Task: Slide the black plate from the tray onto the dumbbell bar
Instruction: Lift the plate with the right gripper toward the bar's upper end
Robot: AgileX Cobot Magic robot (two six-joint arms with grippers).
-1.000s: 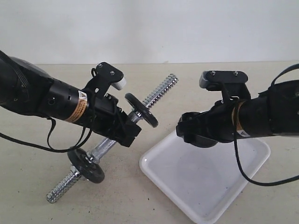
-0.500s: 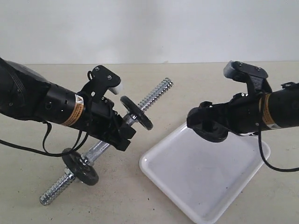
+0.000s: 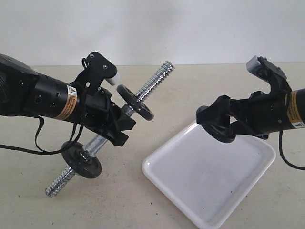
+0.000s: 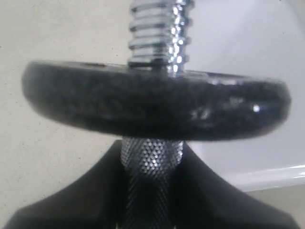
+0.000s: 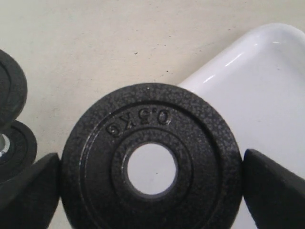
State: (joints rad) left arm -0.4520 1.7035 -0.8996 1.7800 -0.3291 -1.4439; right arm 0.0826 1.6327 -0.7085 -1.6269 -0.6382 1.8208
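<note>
My left gripper (image 3: 118,128) is shut on the knurled middle of the dumbbell bar (image 3: 150,86) and holds it tilted above the table, its free threaded end pointing up and to the right. Two small black discs (image 3: 136,102) (image 3: 83,161) sit on the bar, one on each side of the grip. In the left wrist view the knurled bar (image 4: 151,157) sits between the black fingers (image 4: 81,200), with a disc (image 4: 157,102) just beyond. My right gripper (image 3: 215,125) is shut on the black plate (image 3: 220,132) by its rim, above the white tray (image 3: 209,181). The plate (image 5: 200,143) stands upright between the fingers (image 5: 28,191).
The tray (image 5: 271,86) lies on the beige table at the front right, with nothing on it. The bar's lower threaded end (image 3: 56,186) hangs close to the table at the front left. A pale wall closes the back.
The left arm has raised and steepened the bar, its upper end shifting left. The right arm has drawn back to the right and slightly up, the plate still in its grip.
</note>
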